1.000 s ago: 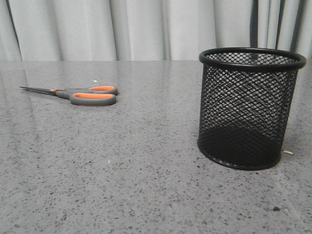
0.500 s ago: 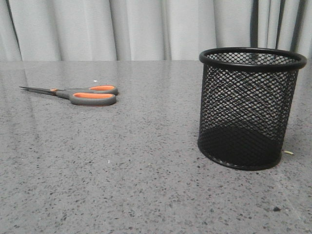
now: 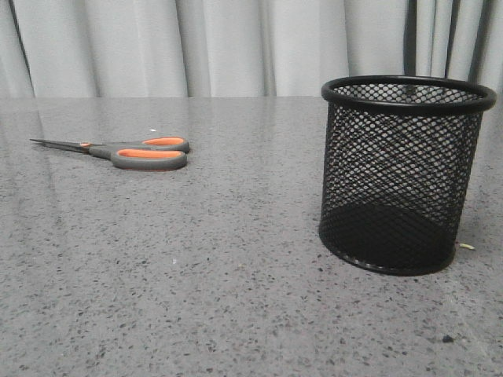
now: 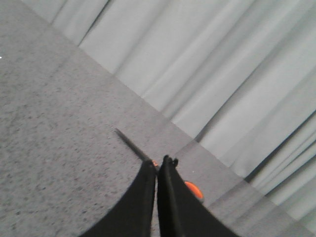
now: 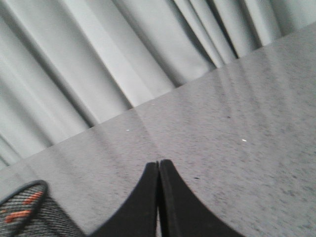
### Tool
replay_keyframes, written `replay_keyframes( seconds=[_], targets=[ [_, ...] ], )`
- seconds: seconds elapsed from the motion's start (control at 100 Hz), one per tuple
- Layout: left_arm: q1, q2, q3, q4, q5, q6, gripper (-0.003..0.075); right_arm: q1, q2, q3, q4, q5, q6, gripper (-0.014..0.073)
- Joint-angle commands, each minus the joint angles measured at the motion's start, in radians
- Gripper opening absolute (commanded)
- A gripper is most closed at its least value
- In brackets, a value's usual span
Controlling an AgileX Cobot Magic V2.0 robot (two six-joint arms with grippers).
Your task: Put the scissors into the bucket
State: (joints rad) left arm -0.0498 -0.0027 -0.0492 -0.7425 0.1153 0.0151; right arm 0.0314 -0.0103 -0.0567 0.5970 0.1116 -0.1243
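Neither arm shows in the front view; only the wrist cameras give their pose. The left gripper [image 4: 157, 165] hangs above the table [image 3: 236, 259], tilted forward toward the curtain [image 3: 236, 47], its two dark fingers pressed together with only a hairline seam between them — closed on nothing. The right gripper [image 5: 158, 165] is likewise raised and angled toward the curtain, fingers shut tip to tip and empty.

The scissors [image 3: 130, 151] lie flat on the grey speckled table, well ahead of and below the left gripper's fingertips. In the left wrist view their thin blade [image 4: 132, 144] runs out and away past the tips, the orange pivot dot peeks right at the tip of the fingers, and a bit of orange handle [image 4: 193, 189] shows close beside one finger. The gripper does not touch them as far as can be seen; part of the handles is hidden behind the fingers.

The bucket [image 3: 401, 177] stands upright on the table, well apart from the scissors and nothing inside it. For the right gripper it sits off to one side and nearer the wrist than the fingertips — only its rolled rim and some mesh [image 5: 24, 207] enter the corner of that view, clear of the fingers.
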Motion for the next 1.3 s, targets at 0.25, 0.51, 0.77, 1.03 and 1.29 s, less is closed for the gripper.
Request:
replay_keyframes(
  seconds=[0.25,0.51,0.77,1.03,1.29],
  targets=[
    [0.000,0.243,-0.479,0.187,0.288,0.173,-0.0020,-0.003,0.362,-0.473,-0.102,0.357,-0.004,-0.0053],
    [0.000,0.585,-0.818,0.187,0.665,0.330,-0.0019,-0.003,0.740,-0.837,-0.209,0.738,-0.006,-0.0055],
    [0.000,0.743,-0.905,0.182,0.731,0.383,-0.0017,-0.003,0.872,-0.917,-0.104,0.779,-0.153,-0.0044],
    [0.000,0.827,-0.944,0.087,0.759,0.528,0.0328,-0.003,0.894,-0.919,-0.012,0.785,-0.233,0.0305],
    [0.000,0.913,-1.000,0.076,0.859,0.605,0.0386,-0.003,0.896,-0.919,-0.012,0.784,-0.234,0.0405]
  ],
)
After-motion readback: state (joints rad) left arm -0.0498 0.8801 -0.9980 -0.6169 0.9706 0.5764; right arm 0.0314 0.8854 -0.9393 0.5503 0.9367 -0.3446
